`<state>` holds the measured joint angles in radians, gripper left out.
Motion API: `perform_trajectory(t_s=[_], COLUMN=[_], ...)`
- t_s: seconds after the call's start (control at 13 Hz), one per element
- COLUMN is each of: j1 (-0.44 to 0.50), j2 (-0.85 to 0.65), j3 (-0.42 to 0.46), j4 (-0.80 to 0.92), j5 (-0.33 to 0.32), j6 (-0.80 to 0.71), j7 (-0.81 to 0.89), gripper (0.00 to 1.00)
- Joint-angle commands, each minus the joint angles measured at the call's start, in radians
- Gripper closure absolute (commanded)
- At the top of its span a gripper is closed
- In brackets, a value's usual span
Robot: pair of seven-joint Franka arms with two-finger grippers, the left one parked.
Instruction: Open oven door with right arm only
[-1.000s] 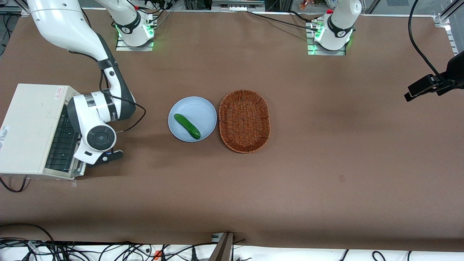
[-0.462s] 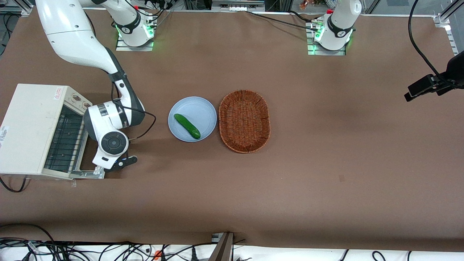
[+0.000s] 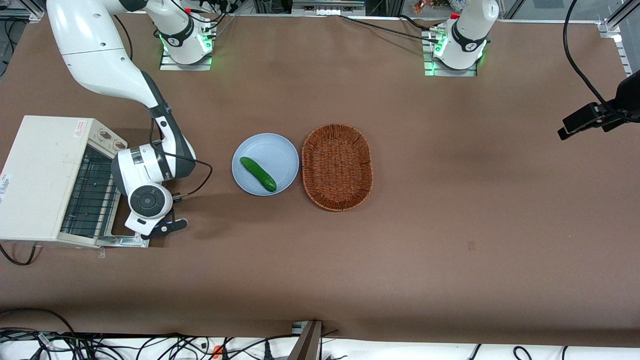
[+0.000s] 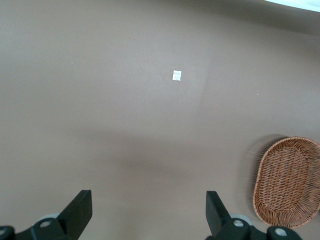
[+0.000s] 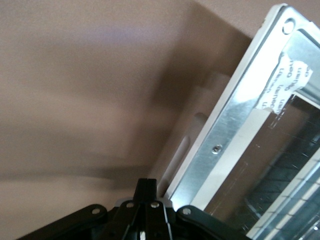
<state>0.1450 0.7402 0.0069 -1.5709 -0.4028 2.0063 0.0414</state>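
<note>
The cream-white toaster oven [image 3: 45, 165] stands at the working arm's end of the table. Its oven door [image 3: 125, 242] is swung down and lies about flat in front of the oven, mostly hidden under the right arm's wrist [image 3: 147, 200]. The wire rack [image 3: 92, 192] shows inside. My gripper [image 3: 159, 229] is low over the door's outer edge. In the right wrist view the gripper [image 5: 147, 187] has its black fingers pressed together with nothing between them, next to the door's silver frame [image 5: 235, 130] and pale bar handle [image 5: 187, 137].
A light blue plate [image 3: 280, 150] with a green cucumber [image 3: 258, 174] sits mid-table, beside an oval wicker basket [image 3: 337, 166], which also shows in the left wrist view [image 4: 287, 182]. Two knobs [image 3: 112, 140] are on the oven front. The parked arm's black gripper hangs at its end of the table.
The oven door has swung down from partly open to flat. The wrist moved away from the oven with it, then drew back slightly toward the oven.
</note>
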Motion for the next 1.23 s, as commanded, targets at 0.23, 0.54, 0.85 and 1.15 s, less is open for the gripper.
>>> perform_trajectory(t_s=[0.23, 0.54, 0.85, 1.15], j1=[-0.079, -0.116, -0.127, -0.124], j2=[0.013, 0.013, 0.011, 0.01], j3=[-0.057, -0.057, -0.059, -0.057], j4=[0.028, 0.029, 0.029, 0.029], j5=[0.103, 0.327, 0.498, 0.529], j6=[-0.001, -0.008, -0.017, -0.027], j7=[-0.049, -0.048, -0.038, 0.053], gripper=[1.0, 1.0, 1.0, 1.0])
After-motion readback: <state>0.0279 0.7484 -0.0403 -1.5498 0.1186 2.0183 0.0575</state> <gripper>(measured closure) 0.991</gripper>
